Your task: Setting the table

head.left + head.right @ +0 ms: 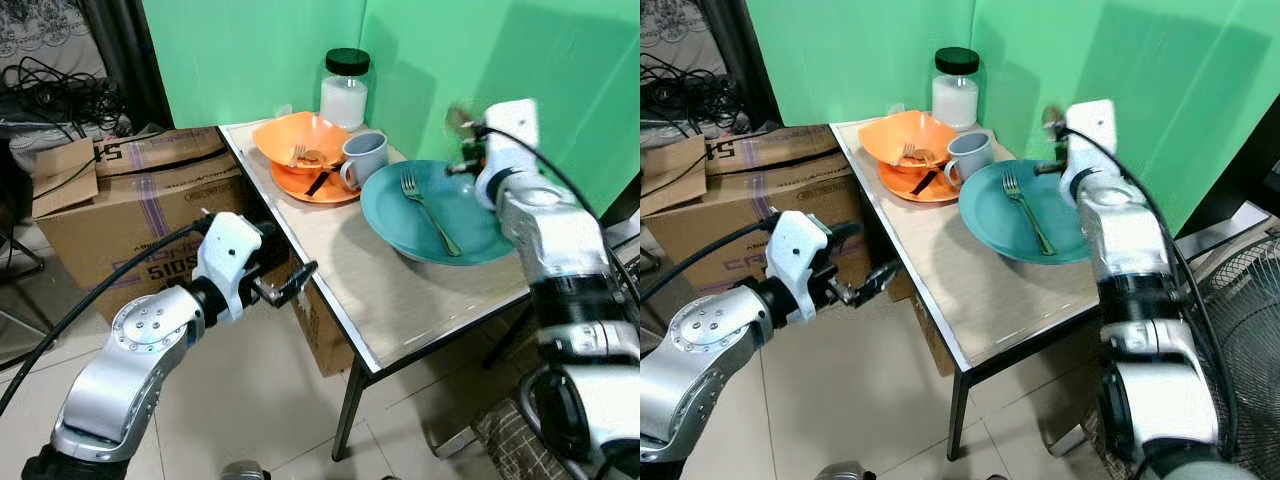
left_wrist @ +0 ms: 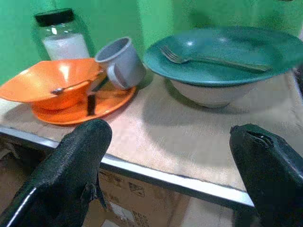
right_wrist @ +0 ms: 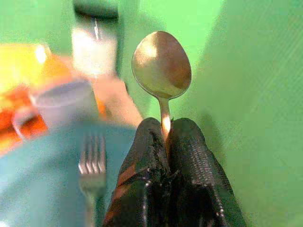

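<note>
**Spoon in claw, setting only begun**

Right claw [image 3: 165,137] pinched tight on the handle of a spoon [image 3: 162,64], bowl end raised, held above the far edge of the teal plate [image 1: 430,235] near the green wall. Fork [image 1: 430,212] already lying across that plate, which sits on a pale bowl [image 2: 208,94] on the counter [image 1: 370,300].

Left claw [image 1: 285,288] spread wide and holding nothing, hanging just off the counter's near edge, beside the cardboard box [image 1: 130,210].

Rest of the ware bunched at the far corner: orange bowl [image 1: 298,138] on an orange plate [image 1: 318,186], with some small cutlery in it and a dark utensil on the plate, too small to name. Grey mug [image 1: 364,158] touching or nearly touching the orange plate, tilted in the left wrist view. Lidded jar [image 1: 346,90] of something white behind.

By the look of it, early days: one fork placed, spoon not yet down, orange stack and mug not laid out as places.
</note>
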`<state>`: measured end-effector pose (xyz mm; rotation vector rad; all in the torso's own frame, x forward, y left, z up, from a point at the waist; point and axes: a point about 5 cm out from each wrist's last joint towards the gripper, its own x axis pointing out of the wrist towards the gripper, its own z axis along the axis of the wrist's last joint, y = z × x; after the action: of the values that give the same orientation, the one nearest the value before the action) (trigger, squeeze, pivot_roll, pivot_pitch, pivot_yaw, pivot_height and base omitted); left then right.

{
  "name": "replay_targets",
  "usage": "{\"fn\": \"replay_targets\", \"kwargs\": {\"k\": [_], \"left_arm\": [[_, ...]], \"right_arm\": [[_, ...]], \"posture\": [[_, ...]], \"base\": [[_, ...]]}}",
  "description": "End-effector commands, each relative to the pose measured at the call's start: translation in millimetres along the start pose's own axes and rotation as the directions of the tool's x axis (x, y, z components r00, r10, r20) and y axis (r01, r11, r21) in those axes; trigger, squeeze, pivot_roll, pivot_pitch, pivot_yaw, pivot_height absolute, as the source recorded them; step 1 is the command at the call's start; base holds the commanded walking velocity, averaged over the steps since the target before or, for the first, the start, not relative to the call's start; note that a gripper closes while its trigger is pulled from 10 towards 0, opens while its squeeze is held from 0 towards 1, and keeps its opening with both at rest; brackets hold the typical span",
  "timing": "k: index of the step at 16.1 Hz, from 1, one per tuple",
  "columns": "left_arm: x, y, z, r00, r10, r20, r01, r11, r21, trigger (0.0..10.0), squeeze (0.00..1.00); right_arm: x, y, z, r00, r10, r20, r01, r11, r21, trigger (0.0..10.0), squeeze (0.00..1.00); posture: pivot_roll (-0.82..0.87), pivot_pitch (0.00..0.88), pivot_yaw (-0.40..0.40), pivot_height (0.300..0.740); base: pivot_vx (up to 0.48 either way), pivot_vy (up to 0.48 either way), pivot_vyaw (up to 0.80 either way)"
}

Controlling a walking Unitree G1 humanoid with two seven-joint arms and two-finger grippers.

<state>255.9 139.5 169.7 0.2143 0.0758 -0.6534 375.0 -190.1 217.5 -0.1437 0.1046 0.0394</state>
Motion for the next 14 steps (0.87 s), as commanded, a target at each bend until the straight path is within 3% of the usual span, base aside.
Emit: {"fn": "replay_targets", "kwargs": {"k": [1, 2, 3, 6, 10, 12, 14], "left_arm": [[-0.9, 9.5, 5, 0.997, 0.077, 0.021, -0.077, 0.997, 0.029, 10.0, 0.0], [-1.6, 12.4, 6, 0.992, 0.122, 0.029, -0.123, 0.992, 0.037, 10.0, 0.0], [-4.6, 15.6, 7, 0.981, 0.191, 0.024, -0.193, 0.979, 0.064, 10.0, 0.0], [-19.1, 11.0, 14, 0.94, 0.332, 0.073, -0.339, 0.931, 0.132, 10.0, 0.0], [-20.6, -4.9, 1, 0.911, 0.411, 0.033, -0.411, 0.912, -0.002, 10.0, 0.0], [-23.8, -9.4, 2, 0.91, 0.413, 0.024, -0.414, 0.91, 0.003, 10.0, 0.0], [-22.6, -1.6, -2, 0.907, 0.421, 0.004, -0.421, 0.907, -0.002, 10.0, 0.0]], "right_arm": [[-11.1, 0.2, 20, 0.991, 0.033, 0.126, -0.04, 0.998, 0.049, 0.0, 0.0], [-23.7, 4.5, 23, 0.984, 0.088, 0.157, -0.099, 0.993, 0.064, 9.3, 0.0], [-48.0, 15.6, 25, 0.964, 0.182, 0.195, -0.204, 0.974, 0.095, 10.0, 0.0], [-95.1, 36.6, 10, 0.945, 0.238, 0.223, -0.272, 0.953, 0.133, 10.0, 0.0], [-111.9, 38.7, -13, 0.969, 0.142, 0.201, -0.18, 0.967, 0.182, 10.0, 0.0], [-109.4, 41.7, -18, 0.973, 0.137, 0.185, -0.165, 0.975, 0.151, 10.0, 0.0], [-111.8, 48.1, -15, 0.968, 0.154, 0.2, -0.186, 0.971, 0.151, 10.0, 0.0]], "posture": [[0.17, 0.0, -0.042, 0.74], [0.17, 0.0, -0.044, 0.74], [0.17, 0.0, -0.055, 0.74], [0.18, 0.0, -0.058, 0.74], [0.21, 0.0, -0.091, 0.74], [0.22, 0.0, -0.1, 0.74], [0.18, 0.0, -0.069, 0.74]], "base": [[0.0, 0.0, 0.0], [0.0, 0.0, 0.0], [0.0, 0.0, 0.0], [0.0, 0.0, 0.0], [0.0, 0.0, -0.8], [0.0, 0.0, -0.8], [0.0, 0.0, -0.8]]}}
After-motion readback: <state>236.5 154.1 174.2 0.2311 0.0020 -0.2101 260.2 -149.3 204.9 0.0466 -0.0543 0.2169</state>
